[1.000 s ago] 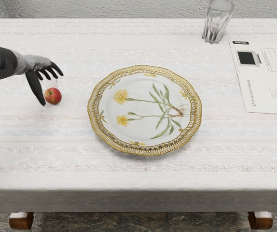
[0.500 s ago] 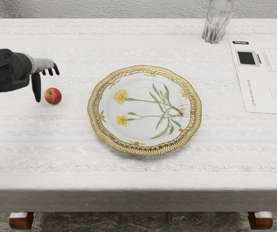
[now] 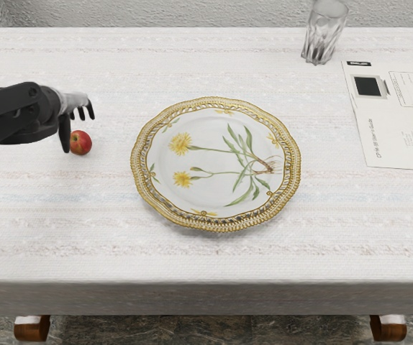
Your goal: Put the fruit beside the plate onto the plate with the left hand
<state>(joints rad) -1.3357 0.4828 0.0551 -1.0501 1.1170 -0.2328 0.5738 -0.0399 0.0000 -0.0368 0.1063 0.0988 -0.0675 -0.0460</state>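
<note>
A small red apple [image 3: 81, 142] lies on the table to the left of a round plate [image 3: 146, 148] with a gold rim and yellow flowers painted on it. My left hand [image 3: 74, 118] reaches in from the left edge and hovers just above and behind the apple. Its dark fingers [image 3: 65, 134] hang down, spread, with the thumb close to the apple's left side. The hand holds nothing. The apple is clear of the plate's rim by a hand's width. My right arm does not show.
A clear drinking glass [image 3: 324, 30] stands at the back right. A printed paper sheet [image 3: 397, 115] lies at the right edge. The white table's front edge [image 3: 206, 284] runs along the bottom.
My left arm has drawn back and then come slightly right again, the hand lowering closer over the apple. The apple and plate have stayed put.
</note>
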